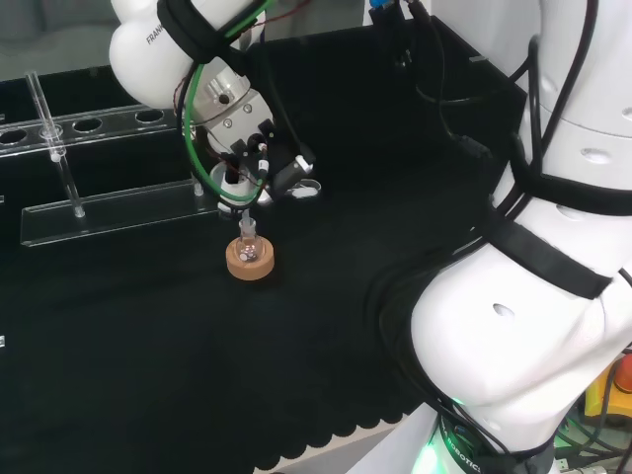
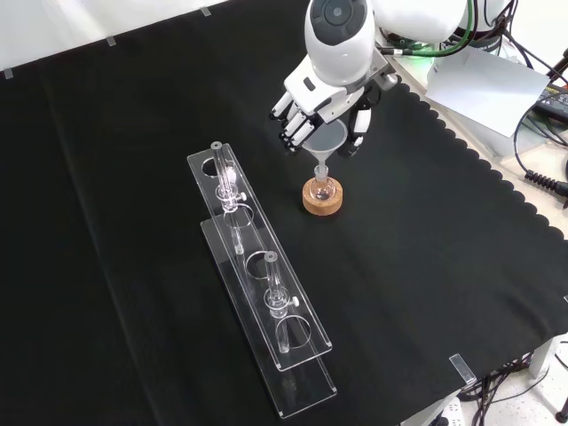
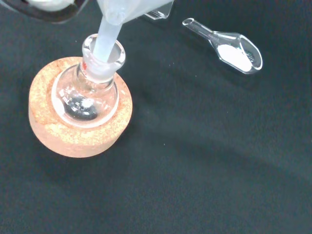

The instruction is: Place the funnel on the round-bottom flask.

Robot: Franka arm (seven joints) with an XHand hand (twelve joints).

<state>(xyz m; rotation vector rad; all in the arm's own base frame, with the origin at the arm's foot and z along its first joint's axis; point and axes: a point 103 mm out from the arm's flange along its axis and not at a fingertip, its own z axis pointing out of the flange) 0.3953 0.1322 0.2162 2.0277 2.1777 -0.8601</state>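
Note:
A small clear round-bottom flask point(image 2: 321, 188) stands upright in a cork ring point(image 2: 321, 204) near the middle of the cloth. Directly above it the hand point(image 2: 306, 105) is curled round the cone of a clear funnel point(image 2: 327, 142). In the wrist view the funnel's stem point(image 3: 106, 38) reaches down into the mouth of the flask's neck point(image 3: 101, 62), slightly tilted. The flask body point(image 3: 86, 99) shows a little shiny content at its bottom. From the head view, the hand point(image 1: 252, 148) hangs over the flask point(image 1: 248, 247) and cork ring point(image 1: 249, 263).
A glass scoop with white powder point(image 3: 236, 50) lies on the cloth close to the flask, seen beside the hand in the head view point(image 1: 306, 192). A clear tube rack point(image 2: 257, 284) holding glass tubes point(image 2: 227, 182) stands left of the flask in the front view.

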